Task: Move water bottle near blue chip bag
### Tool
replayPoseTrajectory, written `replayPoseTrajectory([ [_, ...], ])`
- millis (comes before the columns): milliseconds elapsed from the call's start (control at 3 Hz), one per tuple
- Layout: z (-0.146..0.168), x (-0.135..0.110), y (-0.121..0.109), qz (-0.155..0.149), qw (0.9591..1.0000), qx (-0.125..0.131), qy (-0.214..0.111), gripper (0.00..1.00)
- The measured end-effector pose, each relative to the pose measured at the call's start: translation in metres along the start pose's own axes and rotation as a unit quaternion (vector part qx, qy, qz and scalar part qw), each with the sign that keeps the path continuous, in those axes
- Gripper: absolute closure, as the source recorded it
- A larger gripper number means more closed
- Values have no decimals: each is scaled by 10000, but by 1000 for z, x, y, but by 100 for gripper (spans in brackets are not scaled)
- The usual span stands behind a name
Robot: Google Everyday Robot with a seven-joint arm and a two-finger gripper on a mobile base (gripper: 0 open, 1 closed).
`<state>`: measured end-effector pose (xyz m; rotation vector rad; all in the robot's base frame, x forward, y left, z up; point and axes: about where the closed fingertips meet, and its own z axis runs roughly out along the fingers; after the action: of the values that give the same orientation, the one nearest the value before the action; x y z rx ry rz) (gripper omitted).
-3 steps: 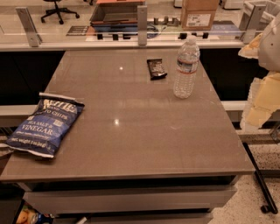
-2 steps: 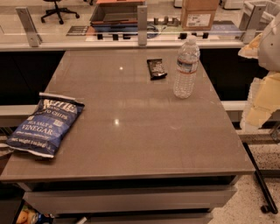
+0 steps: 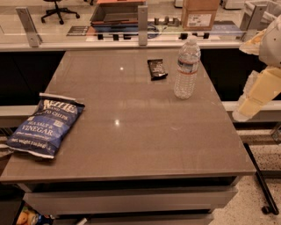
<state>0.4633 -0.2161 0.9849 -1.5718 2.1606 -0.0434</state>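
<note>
The water bottle (image 3: 186, 67) stands upright on the grey table (image 3: 131, 145), at the far right part, clear with a white cap and a thin label band. The blue chip bag (image 3: 45, 125) lies flat at the table's near left edge, overhanging it slightly. My arm hangs at the right edge of the view, off the table. My gripper (image 3: 242, 114) is the pale end of it, beside the table's right edge, to the right of the bottle and nearer than it, touching nothing.
A small black snack wrapper (image 3: 156, 69) lies just left of the bottle. A glass divider with metal posts (image 3: 142, 19) runs along the table's far edge. A cardboard box (image 3: 199, 13) and a tray stand behind it.
</note>
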Motion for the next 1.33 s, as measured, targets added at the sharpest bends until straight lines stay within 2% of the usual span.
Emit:
replayPoseTrajectory([
  [333, 27, -4, -16, 422, 9963, 28, -752, 0],
  [667, 54, -14, -37, 691, 9843, 131, -1620, 0],
  [1000, 69, -30, -64, 788, 9677, 307, -2373, 0],
  [1333, 87, -44, -88, 863, 9508, 380, -2952, 0],
])
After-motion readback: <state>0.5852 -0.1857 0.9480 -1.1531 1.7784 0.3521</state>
